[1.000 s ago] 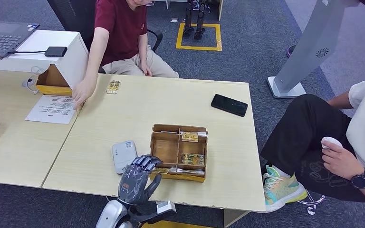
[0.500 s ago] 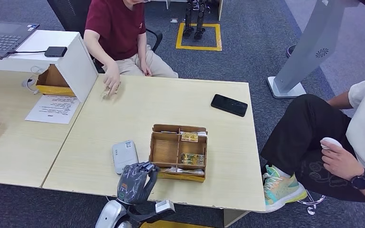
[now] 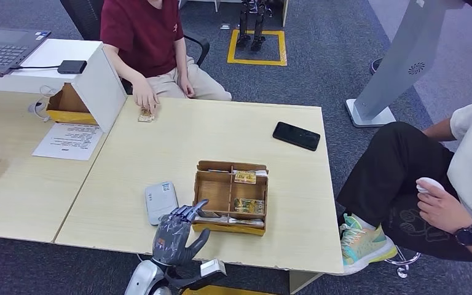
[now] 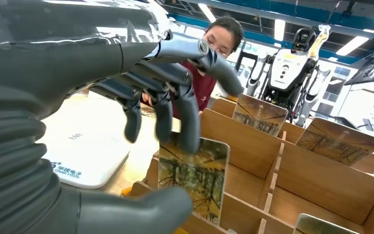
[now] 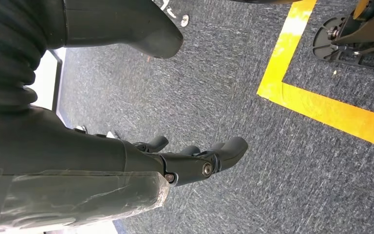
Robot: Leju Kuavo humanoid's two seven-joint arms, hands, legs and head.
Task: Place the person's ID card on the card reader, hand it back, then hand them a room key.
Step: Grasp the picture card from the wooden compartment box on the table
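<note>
My left hand [image 3: 175, 233] hovers at the front left corner of the cardboard key box [image 3: 214, 191], fingers spread. In the left wrist view, the fingers [image 4: 175, 102] reach over the top edge of a room key card [image 4: 195, 175] that stands in the front compartment, while the thumb lies apart below it. The white card reader [image 3: 161, 201] lies just left of the box. A room key card [image 3: 146, 115] rests at the table's far edge under the fingers of a person in a red shirt [image 3: 140, 31]. My right hand [image 5: 175, 161] hangs over the carpet holding nothing.
A black phone [image 3: 296, 136] lies at the far right of the table. A second person [image 3: 461, 184] sits off the table's right side. An open box [image 3: 67, 104], a paper sheet [image 3: 67, 141] and a laptop [image 3: 3, 49] are at the left.
The person's hand moved from the table's left edge onto the room key card. My left hand curled its fingers, then spread them again at the box corner.
</note>
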